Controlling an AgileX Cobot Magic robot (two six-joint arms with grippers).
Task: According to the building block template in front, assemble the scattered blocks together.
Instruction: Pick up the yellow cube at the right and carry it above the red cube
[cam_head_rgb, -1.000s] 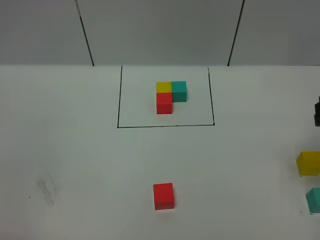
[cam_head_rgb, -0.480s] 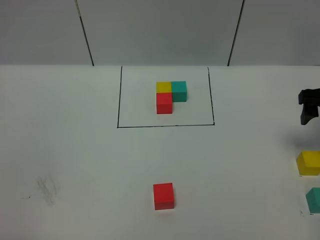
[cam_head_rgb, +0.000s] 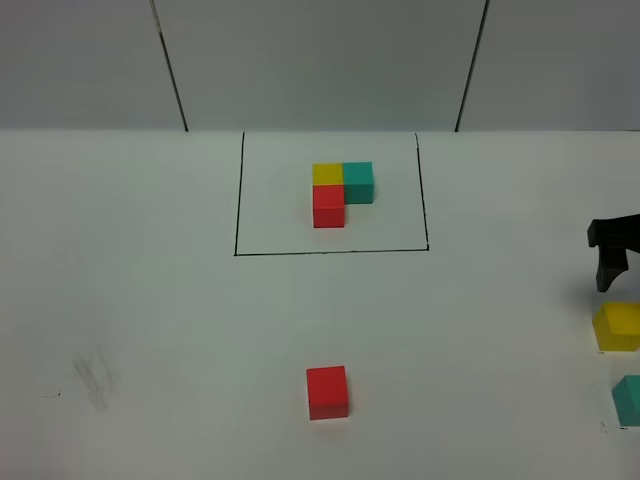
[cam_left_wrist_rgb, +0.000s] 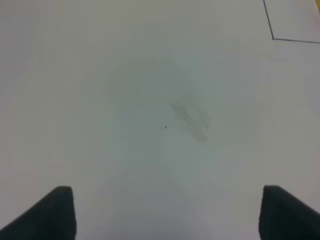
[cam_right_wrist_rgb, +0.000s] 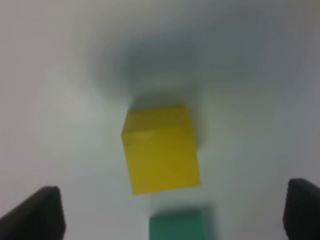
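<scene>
Here, on a white table (cam_head_rgb: 150, 300), the building block template (cam_head_rgb: 342, 193) sits at the far middle: a joined L of yellow, teal and red cubes inside a thin black rectangle (cam_head_rgb: 330, 252), with bare margin on every side of it. The red cube (cam_head_rgb: 327, 391) stands alone at the near middle, well apart from everything, with open table all around. The yellow cube (cam_head_rgb: 617, 327) and the teal cube (cam_head_rgb: 628, 400) lie at the right edge of the high view, both cut by the frame and a little apart from each other.

The right gripper (cam_right_wrist_rgb: 175, 212) hangs at that same edge, just on the far side of the yellow cube, with its jaws spread wide and gripping nothing. Its blurred wrist view shows the yellow cube lying ahead between the two fingertips, apparently untouched, with the teal cube on the near side of it.

The left gripper (cam_left_wrist_rgb: 170, 212) is also spread and empty. It hangs over bare table near a faint grey scuff (cam_left_wrist_rgb: 190, 120), well apart from the rectangle's corner.
</scene>
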